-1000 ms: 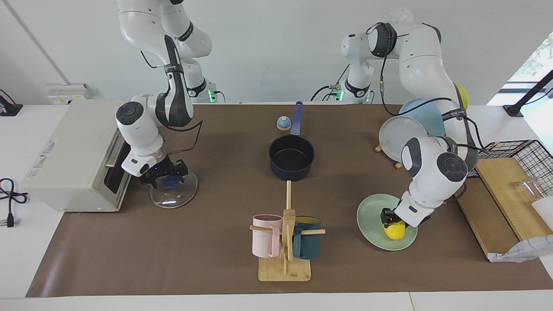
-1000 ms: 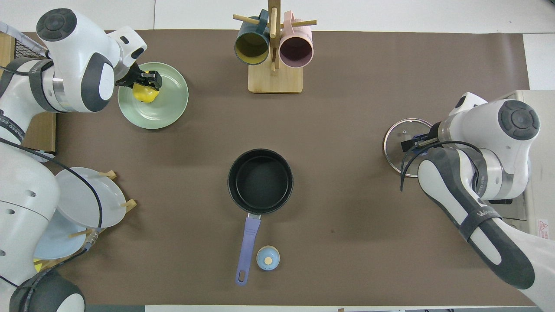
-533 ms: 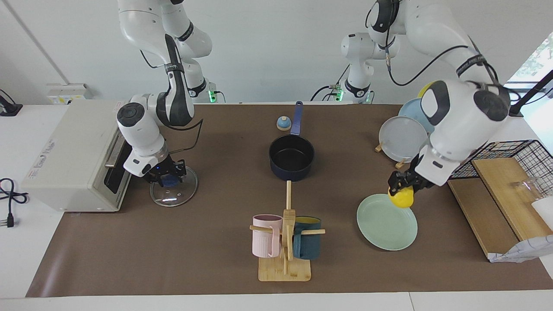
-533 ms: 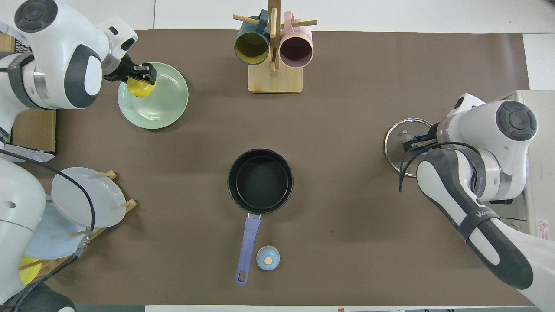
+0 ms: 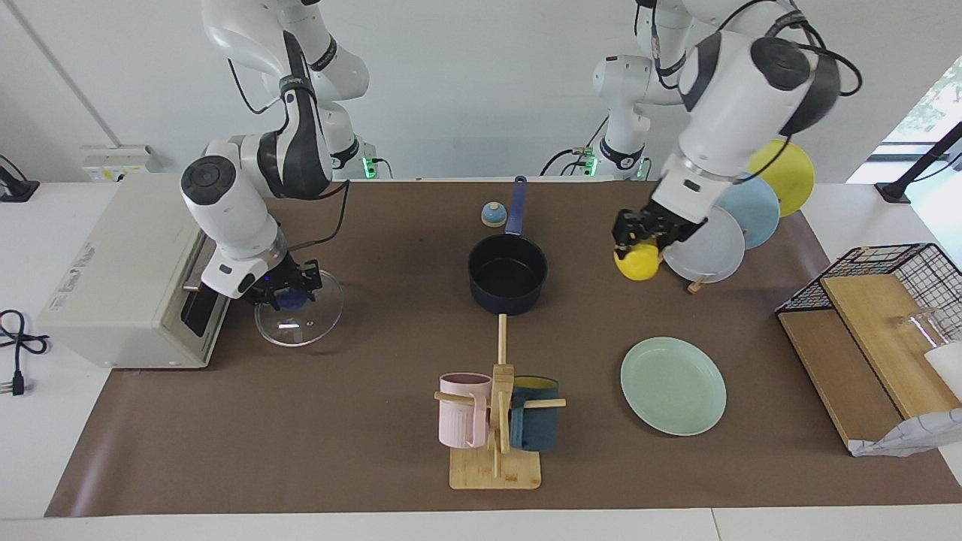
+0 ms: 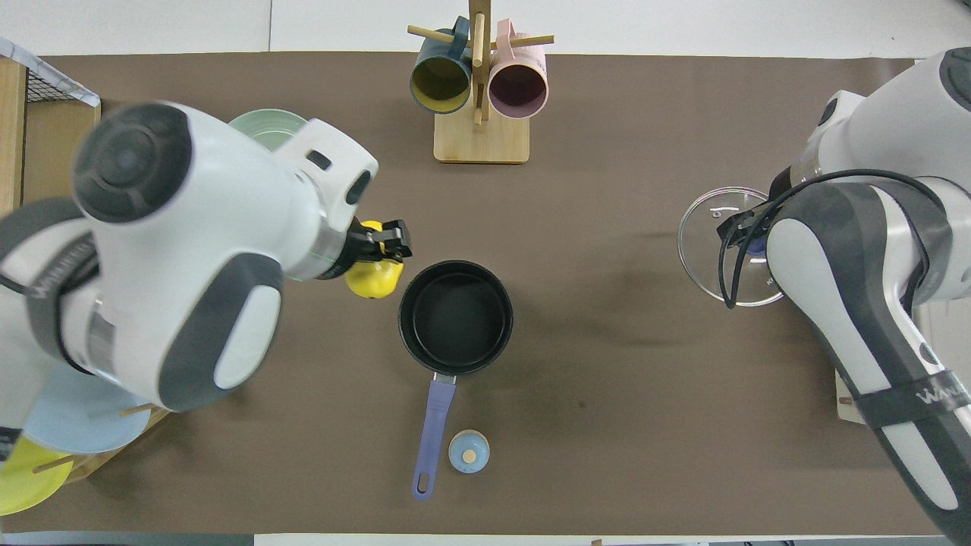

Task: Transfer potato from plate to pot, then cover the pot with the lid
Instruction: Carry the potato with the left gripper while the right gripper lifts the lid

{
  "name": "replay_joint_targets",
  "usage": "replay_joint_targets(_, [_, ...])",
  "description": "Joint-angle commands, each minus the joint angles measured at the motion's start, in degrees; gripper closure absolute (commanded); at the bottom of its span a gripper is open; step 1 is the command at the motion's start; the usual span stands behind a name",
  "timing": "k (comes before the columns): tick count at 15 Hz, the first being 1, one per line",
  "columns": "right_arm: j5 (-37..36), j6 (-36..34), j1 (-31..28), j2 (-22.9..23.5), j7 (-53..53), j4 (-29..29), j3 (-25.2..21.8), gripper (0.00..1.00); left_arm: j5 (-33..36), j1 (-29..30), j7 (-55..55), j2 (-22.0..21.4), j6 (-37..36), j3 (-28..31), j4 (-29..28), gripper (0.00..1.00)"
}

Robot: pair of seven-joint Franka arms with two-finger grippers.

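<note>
- While my left end effector (image 5: 637, 230) grips the potato (image 5: 637, 263) in the air at centre right of the facing view, the plate (image 5: 673, 385) sits bare at lower right.
- My right end effector (image 5: 287, 288) clamps the knob of the lid (image 5: 299, 318) at centre left; the pot (image 5: 507, 273) stands mid-frame.

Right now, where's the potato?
The potato is off the plate, held in the air by the left gripper. In the facing view it hangs between the pot and the plate rack, not yet over the pot.
</note>
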Motion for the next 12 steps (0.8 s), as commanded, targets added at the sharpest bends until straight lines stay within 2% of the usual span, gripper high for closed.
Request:
replay_joint_targets(1, [1.12, -2.85, -0.52, -0.25, 6.47, 2.65, 4.46, 1.00, -0.67, -4.15, -1.87, 0.41, 9.50, 1.43, -8.34, 1.00])
replay_joint_targets(3, [-0.02, -2.85, -0.52, -0.86, 9.66, 2.82, 8.24, 1.00, -0.58, -5.12, -1.88, 3.14, 13.99, 1.52, -9.14, 1.00])
replay_joint_targets(8, [1.03, -1.97, -0.43, -1.31, 10.02, 2.30, 8.79, 1.00, 0.47, -5.21, -1.09, 3.60, 16.29, 1.60, -11.33, 1.00])
replay_joint_targets(10, [1.03, -2.06, -0.52, -1.31, 10.02, 2.30, 9.31, 1.00, 1.88, -6.17, -1.53, 4.74, 22.94, 1.60, -14.84, 1.00])
replay_joint_targets(12, [1.03, -2.15, -0.52, -1.31, 10.11, 2.30, 9.32, 1.00, 1.97, -6.53, -1.53, 5.18, 25.17, 1.60, -16.00, 1.00])
